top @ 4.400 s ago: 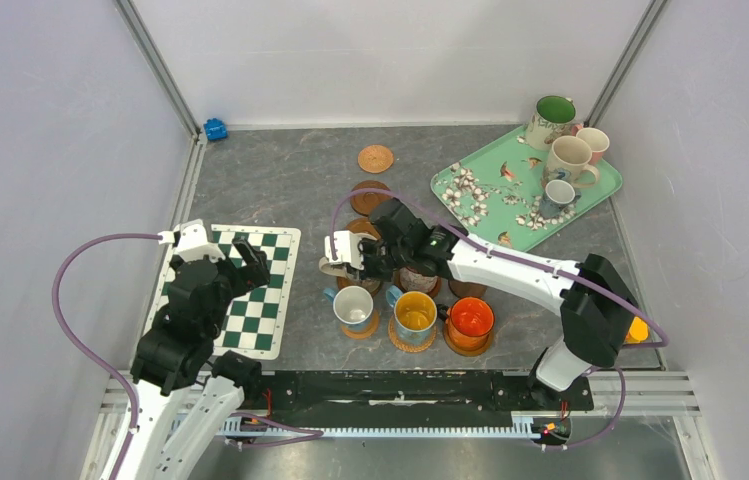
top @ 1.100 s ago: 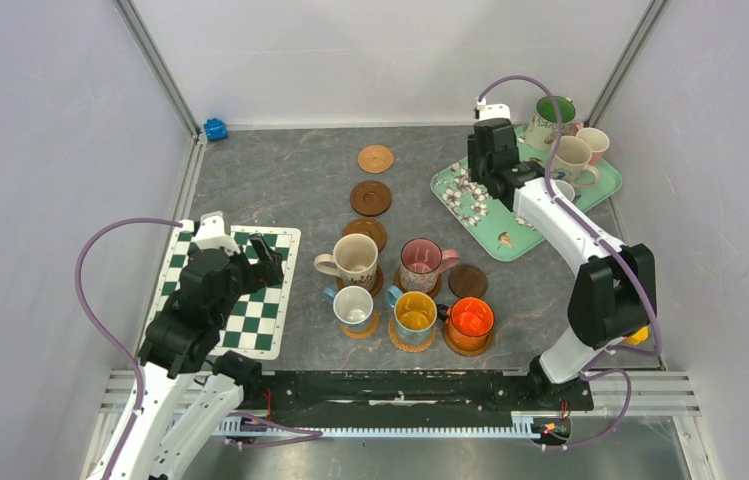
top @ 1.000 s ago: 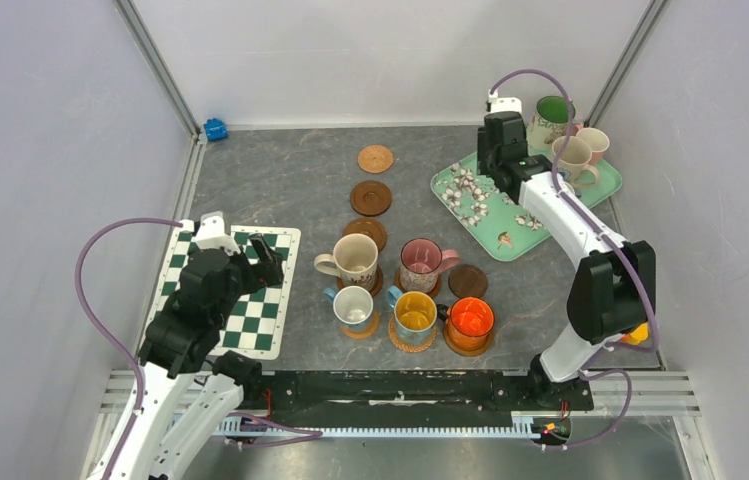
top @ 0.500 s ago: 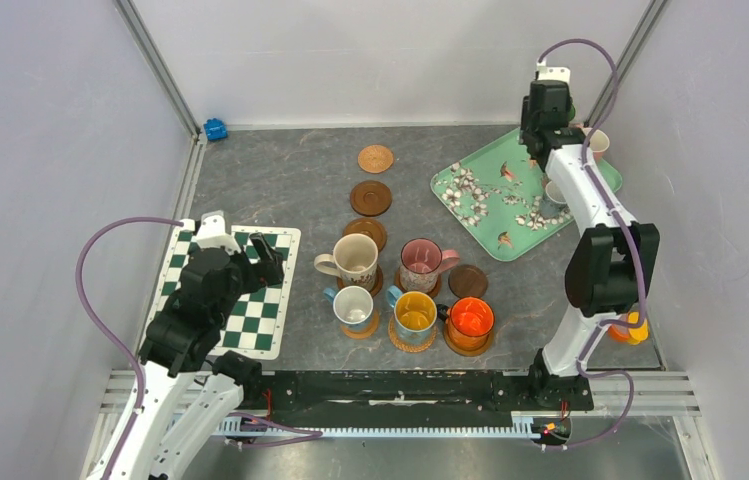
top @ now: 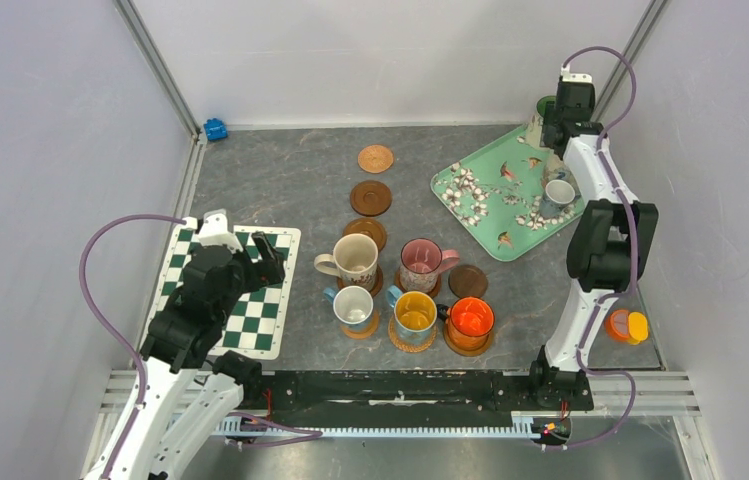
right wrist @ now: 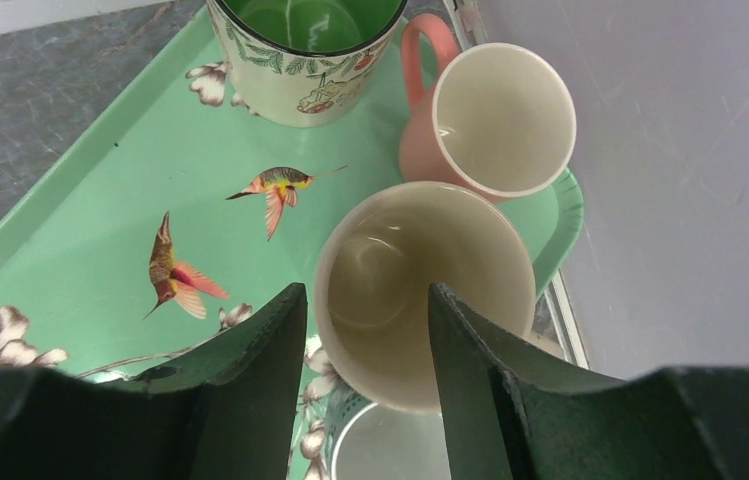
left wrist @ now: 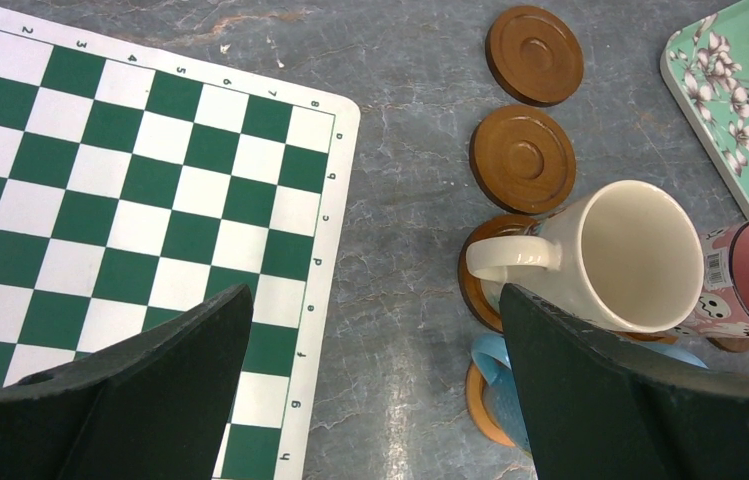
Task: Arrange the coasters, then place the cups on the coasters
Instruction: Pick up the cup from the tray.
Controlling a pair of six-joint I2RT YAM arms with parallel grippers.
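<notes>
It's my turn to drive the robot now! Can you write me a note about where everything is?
Left pincer: open, empty, over the mat's edge.
Right pincer: open, empty, over the cream cup on the tray.
Done: five cups sit on coasters: tall cup, speckled cup, white cup, yellow cup, orange cup.
Left: the tray's cream cup, green cup, pink cup and small cup go on four bare coasters: rattan coaster, dark coaster, brown coaster, last coaster beside the speckled cup.

Overhead rear view; wrist cameras peer closely downward.
</notes>
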